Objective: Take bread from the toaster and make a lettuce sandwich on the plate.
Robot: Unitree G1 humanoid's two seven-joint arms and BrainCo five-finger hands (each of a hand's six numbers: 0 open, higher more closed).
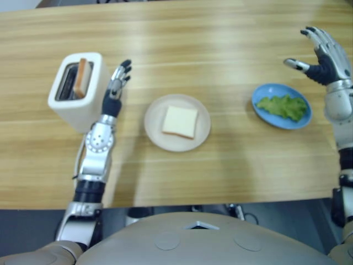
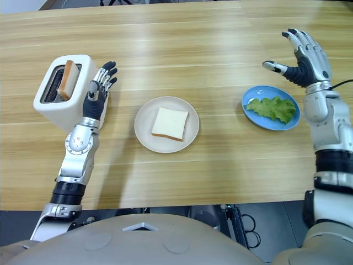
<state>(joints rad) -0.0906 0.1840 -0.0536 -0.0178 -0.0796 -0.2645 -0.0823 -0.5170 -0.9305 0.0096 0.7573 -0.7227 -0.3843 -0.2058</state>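
Left eye view and right eye view give you the same scene, so start with the wooden table [image 2: 220,44], which runs across the whole width in front of the robot. On its left side you have the white toaster [image 2: 55,113], standing upright with its slots facing up. Near the middle sits the white plate [image 2: 142,124], and well to its right the smaller blue plate [image 2: 270,90]; the two plates are clearly apart. Your left hand [image 2: 98,88] is raised just beside the toaster's right wall, fingers straight and close together, pointing away from the robot and holding nothing. You cannot tell whether it touches the wall. Your right hand [image 2: 303,61] hangs above the table just beyond the blue plate, at its far right edge, fingers spread wide with the thumb stuck out to the left, and it holds nothing either. One slice of bread [image 2: 170,123] lies flat on the white plate, slightly right of its centre. The lettuce [image 2: 271,109] lies on the blue plate, covering most of it. A second slice [image 2: 68,79] stands on edge in the toaster's right slot, with its brown crust poking above the top.
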